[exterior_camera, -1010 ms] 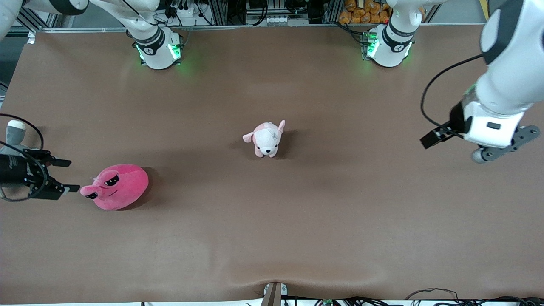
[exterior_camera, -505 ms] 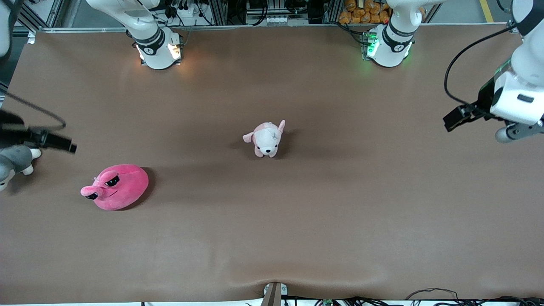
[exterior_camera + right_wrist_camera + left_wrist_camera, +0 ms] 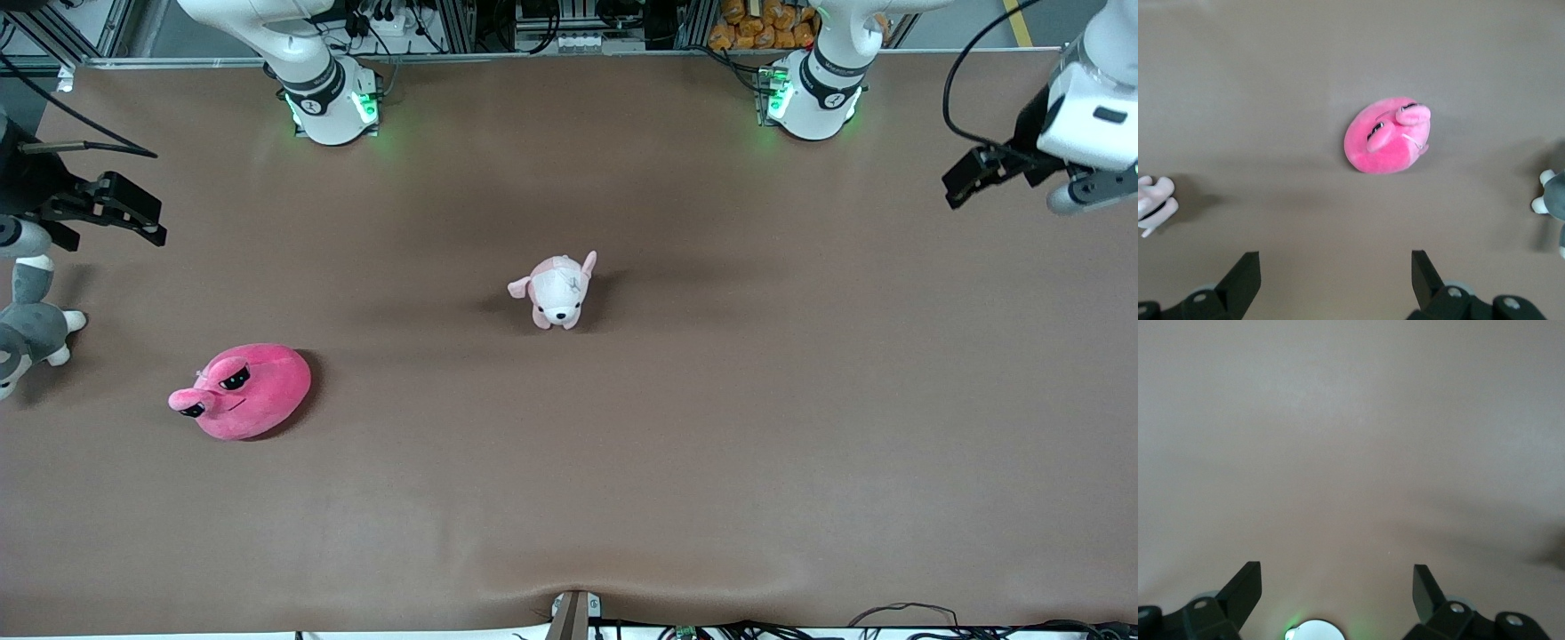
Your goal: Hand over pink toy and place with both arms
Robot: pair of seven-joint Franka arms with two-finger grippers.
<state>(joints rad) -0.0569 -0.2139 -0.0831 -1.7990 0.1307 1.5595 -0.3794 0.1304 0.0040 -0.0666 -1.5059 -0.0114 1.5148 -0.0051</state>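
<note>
pink toy (image 3: 242, 391) unobstructed — grey plush (image 3: 31, 329) beside, apart

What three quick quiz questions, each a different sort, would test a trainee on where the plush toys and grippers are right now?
1. True or false: the right gripper holds the pink toy.
2. Which toy lies nearest the front camera: A the pink toy, B the puppy plush, C the grey plush?
3. Fill in: the left gripper, over the table at the left arm's end, has its fingers ____.

Key: 1 false, it is open and empty. 2 A. 3 open.
</note>
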